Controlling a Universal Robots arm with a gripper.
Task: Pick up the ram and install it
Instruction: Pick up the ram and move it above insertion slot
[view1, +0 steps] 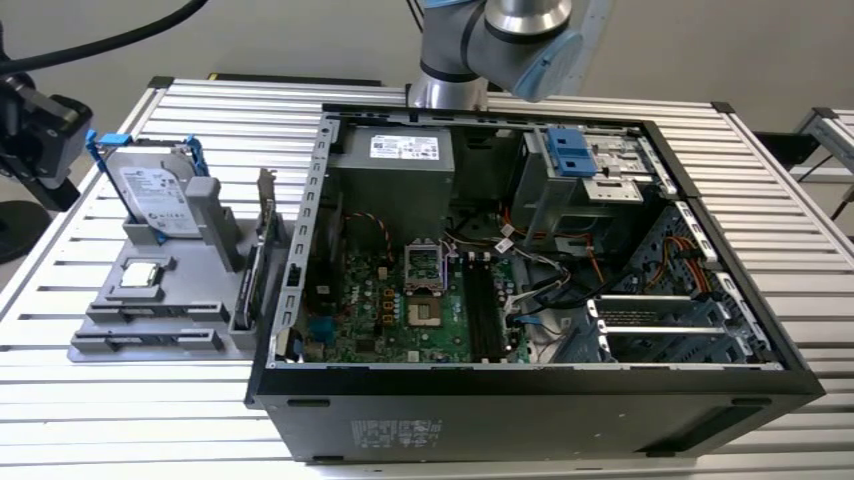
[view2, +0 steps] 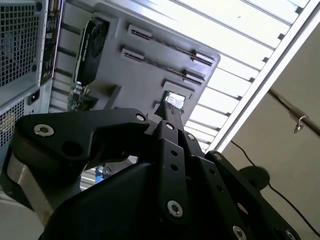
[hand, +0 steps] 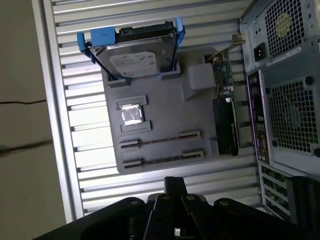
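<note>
Ribbed metal counter (view1: 134, 420) ran under everything. Nearest in the first wrist view, the end effector (hand: 175, 184) hung above it, fingers pressed together with nothing seen between them. Beyond lay a gray tray (hand: 165, 112) with thin dark strips (hand: 165, 161) in its long slots. Whether either was the ram could not be told. The hard drive (hand: 135, 60) stood on the tray, its white label unreadable. Farthest off, the exterior view looked into the open computer case (view1: 534, 410).

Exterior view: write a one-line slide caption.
Open computer case on a slatted table, robot arm behind it, grey parts holder with a hard drive at the exterior view's left.
</note>
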